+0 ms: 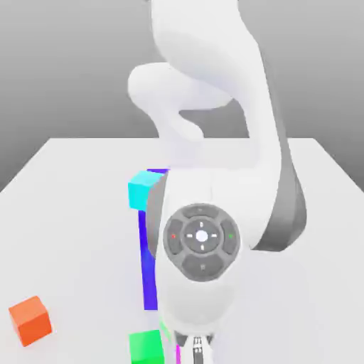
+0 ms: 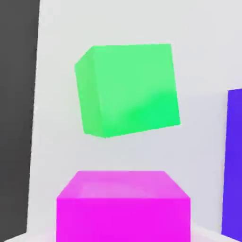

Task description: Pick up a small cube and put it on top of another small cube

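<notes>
Magenta cube [image 2: 124, 205] sits closest to the hand cam, gripped: fingers [image 1: 198, 352] closed tight on it, a pink sliver showing beside them in the exterior view. Relative to the green cube [image 2: 127, 90]: magenta hangs just above and near it, not yet over centre. Blue-violet block [image 1: 148, 263] stands beside green; orange cube [image 1: 30, 320] well apart on the tabletop [image 1: 71, 213]. Looks rigid, light, smooth-faced, so prob. slippery; flat opposite sides are the place to pinch.

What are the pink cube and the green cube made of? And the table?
Pink cube: looks like smooth plastic, flat bright colour, no grain, though it's a rendered scene, so that's a guess. Green cube: the same, with a soft sheen on one face. Table: plain matte white, like painted board.
</notes>
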Motion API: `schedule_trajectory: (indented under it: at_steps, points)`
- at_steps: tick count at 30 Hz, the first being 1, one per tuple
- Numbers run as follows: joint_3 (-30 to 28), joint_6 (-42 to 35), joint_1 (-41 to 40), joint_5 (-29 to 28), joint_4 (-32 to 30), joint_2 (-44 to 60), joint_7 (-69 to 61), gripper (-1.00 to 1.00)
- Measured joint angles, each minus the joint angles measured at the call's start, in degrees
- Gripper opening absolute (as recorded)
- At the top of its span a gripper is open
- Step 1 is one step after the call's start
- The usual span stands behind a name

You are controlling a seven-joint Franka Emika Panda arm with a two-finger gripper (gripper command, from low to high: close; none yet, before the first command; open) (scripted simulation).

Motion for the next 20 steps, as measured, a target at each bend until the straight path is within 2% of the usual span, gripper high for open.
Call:
schedule_trajectory:
  at_steps: [8, 13, 14, 15, 20]
  points:
    - [-5.55, 13.25, 1.53, 1.74, -11.66, -10.15, 22.11, -1.0]
    - [-5.58, 13.53, 1.55, 1.44, -11.66, -10.15, 22.33, -1.0]
    - [-9.32, 18.33, 4.62, 4.99, -13.62, -8.54, 23.59, -1.0]
    - [-10.81, 23.19, 5.7, 8.57, -15.04, -6.14, 24.21, 1.0]
    - [-10.81, 23.19, 5.7, 8.57, -15.04, -6.14, 24.21, 1.0]
